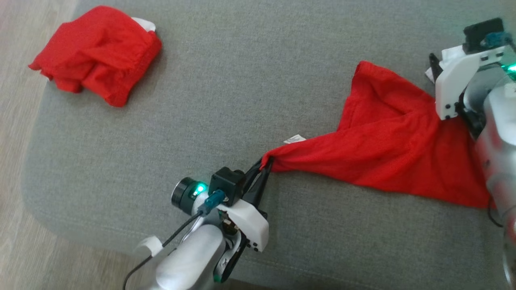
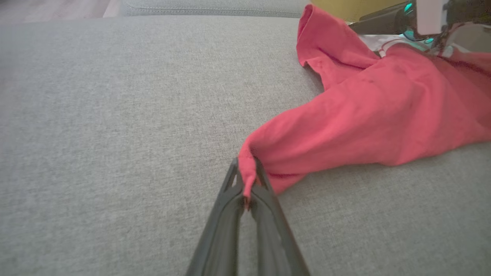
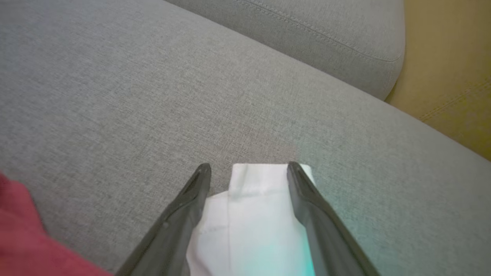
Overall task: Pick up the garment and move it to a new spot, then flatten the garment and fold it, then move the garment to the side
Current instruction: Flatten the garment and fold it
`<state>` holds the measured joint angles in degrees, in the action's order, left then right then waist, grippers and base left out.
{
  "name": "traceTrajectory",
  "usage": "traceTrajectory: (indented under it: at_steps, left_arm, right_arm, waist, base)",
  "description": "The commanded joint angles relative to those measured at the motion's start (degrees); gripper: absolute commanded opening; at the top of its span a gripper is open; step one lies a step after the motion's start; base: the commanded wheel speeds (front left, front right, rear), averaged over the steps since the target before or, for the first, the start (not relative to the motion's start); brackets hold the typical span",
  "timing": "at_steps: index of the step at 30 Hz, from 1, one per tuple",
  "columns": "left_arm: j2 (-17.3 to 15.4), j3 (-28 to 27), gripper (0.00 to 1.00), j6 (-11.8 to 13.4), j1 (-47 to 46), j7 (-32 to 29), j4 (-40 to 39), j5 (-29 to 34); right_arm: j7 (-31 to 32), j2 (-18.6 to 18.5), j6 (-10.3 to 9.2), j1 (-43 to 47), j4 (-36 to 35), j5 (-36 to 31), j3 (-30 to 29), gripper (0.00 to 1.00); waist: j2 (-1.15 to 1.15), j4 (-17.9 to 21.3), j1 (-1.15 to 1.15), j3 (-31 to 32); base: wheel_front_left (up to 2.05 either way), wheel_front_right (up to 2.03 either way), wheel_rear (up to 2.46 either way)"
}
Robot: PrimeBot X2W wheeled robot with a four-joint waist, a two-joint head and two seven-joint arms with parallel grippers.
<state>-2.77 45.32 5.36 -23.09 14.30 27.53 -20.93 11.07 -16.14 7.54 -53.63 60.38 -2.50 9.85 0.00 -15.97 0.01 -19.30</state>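
- The left tool (image 1: pixel 265 163), at 6 o'clock in the head view, is clamped shut on 1 corner of the red garment (image 1: pixel 395 145), its 2 dark fingers pinching a twisted point of cloth.
- From that corner the garment fans out toward 3 o'clock across the grey sofa cushion (image 1: pixel 242 80). It is spread but rumpled, and a white tag (image 1: pixel 295 139) shows at its upper edge. The 1-corner pull looks meant to draw the cloth taut for flattening.
- The right tool (image 3: pixel 249 168) stands with jaws wide apart at the garment's far end, near 2 o'clock. A strip of white fabric (image 3: pixel 249 222) lies between its fingers, unpinched. The strip belongs to the garment. The tool seems lined up for a 2nd hold.
- A 2nd red garment (image 1: pixel 100 56) sits bunched at 10 o'clock by the cushion's edge, well apart, apparently kept out of the working area.
- By the look of it, flattening is under way and folding has not begun.
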Motion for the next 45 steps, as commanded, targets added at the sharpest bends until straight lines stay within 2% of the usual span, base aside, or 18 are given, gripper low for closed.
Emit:
traceTrajectory:
  at_steps: [1, 11, 12, 13, 14, 15, 25, 31, 34, 40, 45]
  left_arm:
    - [-0.1, -1.2, 0.0, 0.4, -2.0, 0.7, -1.9, -0.6]
    - [-0.1, -0.3, 0.0, 1.1, -2.9, 0.7, -1.6, -1.5]
    - [-0.1, -0.3, 0.0, 1.1, -2.9, 0.7, -1.5, -1.5]
    - [-0.1, -0.3, 0.0, 1.1, -2.9, 0.7, -1.5, -1.5]
    - [-0.1, -0.2, 0.0, 1.1, -2.9, 0.7, -1.4, -1.6]
    - [-0.1, -0.2, 0.0, 1.1, -2.9, 0.7, -1.4, -1.6]
    - [-0.1, -1.1, 0.0, 1.4, -2.0, 0.7, -0.1, -1.7]
    - [-0.8, -5.8, 0.0, 1.4, -0.2, 0.7, 0.8, -1.1]
    - [-2.0, -8.6, 0.0, 1.1, 0.7, 0.7, 0.7, -1.0]
    - [-4.4, -13.7, 0.0, 0.8, 0.9, 0.7, -0.7, -0.9]
    - [-7.0, -17.3, 0.0, 0.8, -0.5, 0.7, -1.3, -1.3]
  right_arm:
    - [-0.6, 0.4, -0.05, -2.0, -0.8, 0.3, -0.1, 1.0]
    - [-3.9, 1.7, -0.05, -4.3, 4.2, -1.5, -2.1, 1.0]
    - [-4.2, 1.9, -0.05, -4.4, 4.7, -1.6, -2.2, 0.81]
    - [-4.2, 1.9, -0.05, -4.4, 4.7, -1.6, -2.2, 0.81]
    - [-4.4, 2.1, -0.05, -4.6, 5.1, -1.6, -2.4, 0.22]
    - [-4.6, 2.2, -0.05, -4.7, 5.5, -1.6, -2.5, 0.0]
    - [-9.5, 3.7, -0.05, -6.1, 7.5, -0.1, -2.3, 0.0]
    - [-13.5, 6.3, -0.05, -6.7, 5.8, 6.0, 2.1, 0.0]
    - [-14.2, 6.0, -0.05, -6.4, 2.7, 11.4, 6.0, 0.0]
    - [-11.2, 0.3, -0.05, -2.2, -9.3, 23.1, 16.0, 0.0]
    - [-7.2, -9.3, -0.05, 3.8, -24.5, 31.0, 24.7, 0.0]
  waist:
    - [0.0, -0.2, -0.01, -0.5]
    - [0.0, 0.3, -0.01, -1.0]
    - [0.0, 0.4, -0.01, -0.9]
    - [0.0, 0.4, -0.01, -0.9]
    - [0.0, 0.5, -0.01, -0.8]
    - [0.0, 0.6, -0.01, -0.7]
    - [0.0, 2.8, -0.01, 1.9]
    - [0.0, 8.4, -0.01, 6.6]
    - [0.0, 11.5, -0.01, 9.3]
    - [0.0, 16.2, -0.01, 14.2]
    - [0.0, 17.7, -0.01, 18.1]
  base:
    - [0.0, 0.0, 0.0]
    - [0.0, 0.0, 0.0]
    - [0.0, 0.0, 0.0]
    - [0.0, 0.0, 0.0]
    - [0.0, 0.0, 0.0]
    - [0.0, 0.0, 0.0]
    - [0.0, 0.0, 0.0]
    - [0.0, 0.0, 0.0]
    - [0.0, 0.0, 0.0]
    - [0.0, 0.0, 0.0]
    - [0.0, 0.0, 0.0]
